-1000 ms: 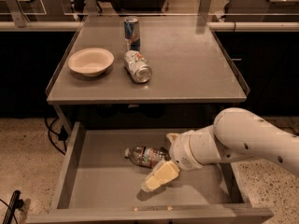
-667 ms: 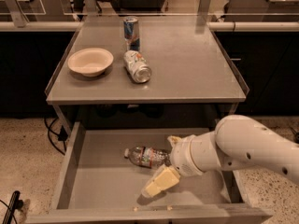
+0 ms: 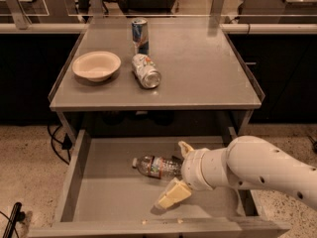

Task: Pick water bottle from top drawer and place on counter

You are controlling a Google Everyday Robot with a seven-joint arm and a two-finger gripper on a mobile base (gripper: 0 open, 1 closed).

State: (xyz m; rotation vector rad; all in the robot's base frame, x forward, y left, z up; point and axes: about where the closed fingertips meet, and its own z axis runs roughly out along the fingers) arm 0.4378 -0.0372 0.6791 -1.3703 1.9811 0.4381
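Observation:
The water bottle [image 3: 154, 166] lies on its side in the open top drawer [image 3: 111, 192], white cap pointing left. My gripper [image 3: 172, 174] is down in the drawer at the bottle's right end. It is open, with one cream finger [image 3: 184, 148] behind the bottle and the other [image 3: 171, 195] in front of it. The jaws straddle the bottle's base without closing on it. The white arm comes in from the right and hides the bottle's base. The counter [image 3: 198, 68] stands above the drawer.
On the counter are a cream bowl [image 3: 96, 65] at the left, a silver printed can [image 3: 146, 71] lying on its side, and an upright blue-and-silver slim can [image 3: 140, 35] behind it. Cables [image 3: 58, 142] hang by the left leg. Drawer walls rise at the left and front.
The arm has sunk slightly lower and nearer the drawer's front, and the front finger has dropped a little. The bottle has not moved.

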